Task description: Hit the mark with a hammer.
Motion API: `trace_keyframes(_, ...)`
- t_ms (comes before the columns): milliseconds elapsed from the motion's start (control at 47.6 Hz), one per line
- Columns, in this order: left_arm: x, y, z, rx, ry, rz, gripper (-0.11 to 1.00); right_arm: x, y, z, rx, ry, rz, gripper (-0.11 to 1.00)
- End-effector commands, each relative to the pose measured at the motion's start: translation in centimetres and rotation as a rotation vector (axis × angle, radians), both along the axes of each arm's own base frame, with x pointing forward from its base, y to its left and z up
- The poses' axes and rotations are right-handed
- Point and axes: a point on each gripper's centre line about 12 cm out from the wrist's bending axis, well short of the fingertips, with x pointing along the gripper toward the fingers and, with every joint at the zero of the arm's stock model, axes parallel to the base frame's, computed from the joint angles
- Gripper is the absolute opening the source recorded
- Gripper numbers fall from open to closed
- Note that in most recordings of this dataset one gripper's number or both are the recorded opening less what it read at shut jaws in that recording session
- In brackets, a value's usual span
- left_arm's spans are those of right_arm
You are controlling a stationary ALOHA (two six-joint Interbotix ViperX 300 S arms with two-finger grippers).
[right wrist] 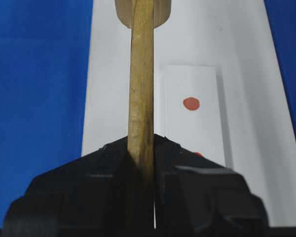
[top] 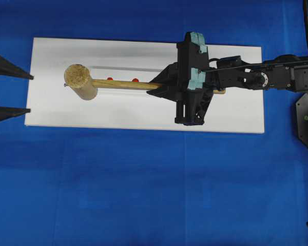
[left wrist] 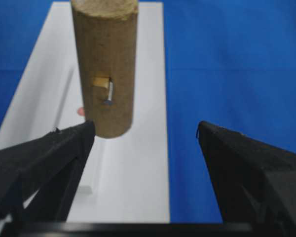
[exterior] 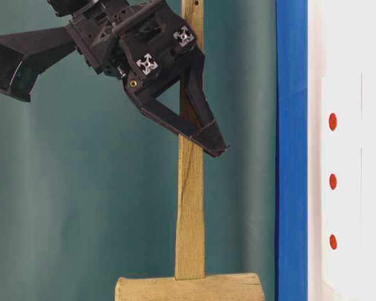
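Two arms, one pale wooden mallet held over the white board.

Overhead: the right gripper (top: 164, 85) pinches the squared handle of the light wooden hammer (top: 81, 82), whose long axis runs toward the white board's (top: 231, 115) left edge; two small red dots show just beyond the handle, and the mark cannot be singled out. Table-level: the grainy handle stands apart from the white raised strip (exterior: 348, 188) with three red dots. Left wrist: the left gripper (left wrist: 145, 136), spread wide and empty, faces the cylindrical head. Right wrist: jaws clamp the handle, a red dot beside it.
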Motion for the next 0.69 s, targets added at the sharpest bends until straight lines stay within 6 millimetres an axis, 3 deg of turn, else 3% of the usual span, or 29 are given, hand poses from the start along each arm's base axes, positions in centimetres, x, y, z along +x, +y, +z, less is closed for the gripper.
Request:
trace_keyframes(0,0.8,0.4,0.0,0.001,-0.018,0.022,0.82,0.5,0.0,1.8,-0.009,-0.048,0.000,0.02)
trace_keyframes(399,4.4,0.9,-0.6,0.011,-0.059,0.037,0.84,0.5,-0.1,1.8,-0.010,-0.050,-0.002,0.02)
trace_keyframes(672,8.0,1.6,-0.7,0.011,-0.039,0.056,0.90,0.5,0.0,1.8,-0.016,-0.050,0.002,0.02)
